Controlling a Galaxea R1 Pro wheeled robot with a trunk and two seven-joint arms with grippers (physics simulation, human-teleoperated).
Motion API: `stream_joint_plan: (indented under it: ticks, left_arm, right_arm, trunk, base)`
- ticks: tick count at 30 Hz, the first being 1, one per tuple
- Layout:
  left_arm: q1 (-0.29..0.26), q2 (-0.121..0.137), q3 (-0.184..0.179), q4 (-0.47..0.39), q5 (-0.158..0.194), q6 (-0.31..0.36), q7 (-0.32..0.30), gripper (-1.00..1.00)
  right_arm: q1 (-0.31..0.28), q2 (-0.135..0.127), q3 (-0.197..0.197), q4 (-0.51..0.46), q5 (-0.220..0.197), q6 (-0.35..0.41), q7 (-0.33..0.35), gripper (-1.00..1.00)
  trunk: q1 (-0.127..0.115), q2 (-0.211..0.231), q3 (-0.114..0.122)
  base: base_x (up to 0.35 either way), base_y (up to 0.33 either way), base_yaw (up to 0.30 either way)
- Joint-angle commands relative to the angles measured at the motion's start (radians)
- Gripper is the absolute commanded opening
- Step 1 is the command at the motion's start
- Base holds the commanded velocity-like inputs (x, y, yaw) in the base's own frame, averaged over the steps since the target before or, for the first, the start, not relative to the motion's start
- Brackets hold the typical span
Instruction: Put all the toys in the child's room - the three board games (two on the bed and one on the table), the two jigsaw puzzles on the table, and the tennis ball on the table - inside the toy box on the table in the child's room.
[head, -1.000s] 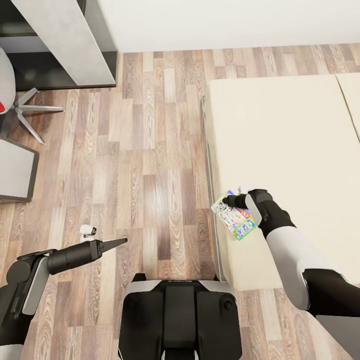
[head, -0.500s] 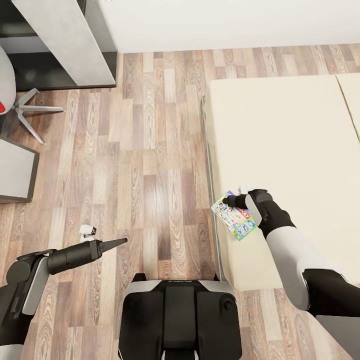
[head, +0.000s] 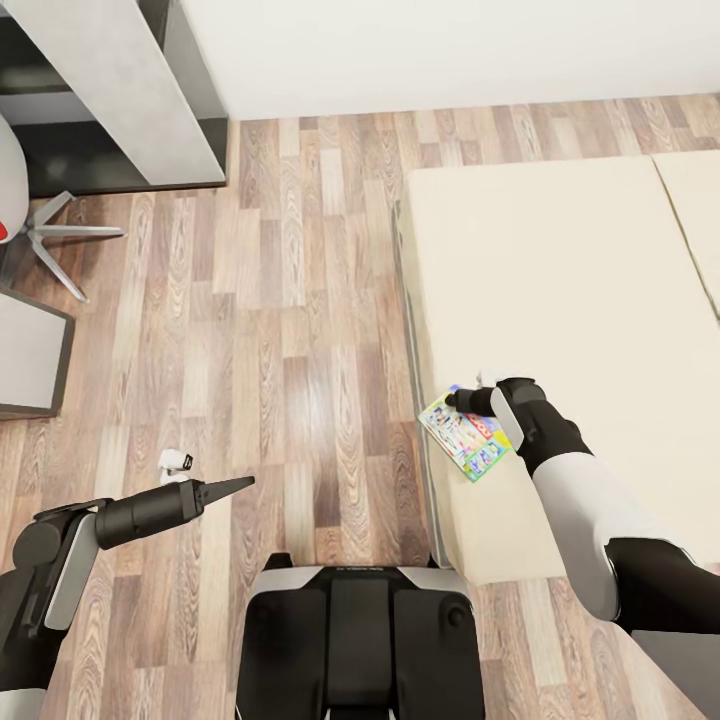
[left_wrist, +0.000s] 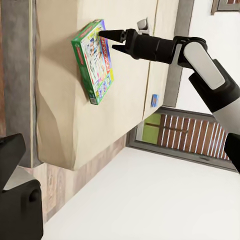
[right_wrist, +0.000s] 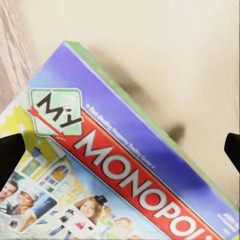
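Right gripper (head: 452, 401): black fingers spread apart over the box's upper edge, one tip at each side of the right wrist view; not clamped.
Board game (head: 466, 434): flat rectangular printed box with green edges and a blue band, lying on the mattress at the bed's corner nearest the floor, just under the fingertips.
Writing: "MY" on a green badge, "MONOPOL…" in white on a red bar (right_wrist: 150, 189); smaller print is unreadable.
Bed (head: 560, 280): plain beige mattress, grey frame edge.
Left gripper (head: 232, 487): fingers spread apart, pointed, over wood plank floor (head: 290, 300), holding nothing.
Small white object (head: 174, 463): mounted at the left gripper.
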Motion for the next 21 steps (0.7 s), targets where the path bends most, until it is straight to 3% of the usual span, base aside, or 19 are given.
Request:
stream_joint_plan:
  ticks: [1,7,10,15,21]
  left_arm:
    - [0.000,0.000,0.001,0.000,0.001,0.006,-0.002,1.00]
    - [0.000,0.000,0.001,0.000,0.001,0.006,-0.002,1.00]
    - [0.000,0.000,0.001,0.000,0.001,0.005,-0.002,1.00]
    - [0.000,0.000,0.000,0.000,0.001,0.006,-0.002,1.00]
    - [0.000,0.000,0.001,0.000,0.001,0.006,-0.002,1.00]
  right_arm:
    - [0.000,0.000,-0.002,-0.001,-0.006,0.004,0.000,1.00]
    - [0.000,0.000,-0.002,-0.006,-0.006,0.005,0.000,1.00]
    - [0.000,-0.001,-0.002,-0.054,-0.008,0.012,0.002,1.00]
    - [0.001,-0.001,-0.005,-0.181,-0.010,0.073,0.007,1.00]
    - [0.079,-0.004,-0.007,-0.481,-0.021,0.220,0.090,1.00]
  trunk:
    - [0.001,-0.001,0.001]
    - [0.001,-0.001,0.010]
    - [0.001,-0.001,0.014]
    - [0.001,-0.001,0.022]
    - [0.001,-0.001,0.031]
  base:
    - [0.000,0.000,-0.078]
    - [0.000,0.000,-0.078]
    - [0.000,0.000,-0.078]
    - [0.000,0.000,-0.078]
    - [0.000,0.000,-0.078]
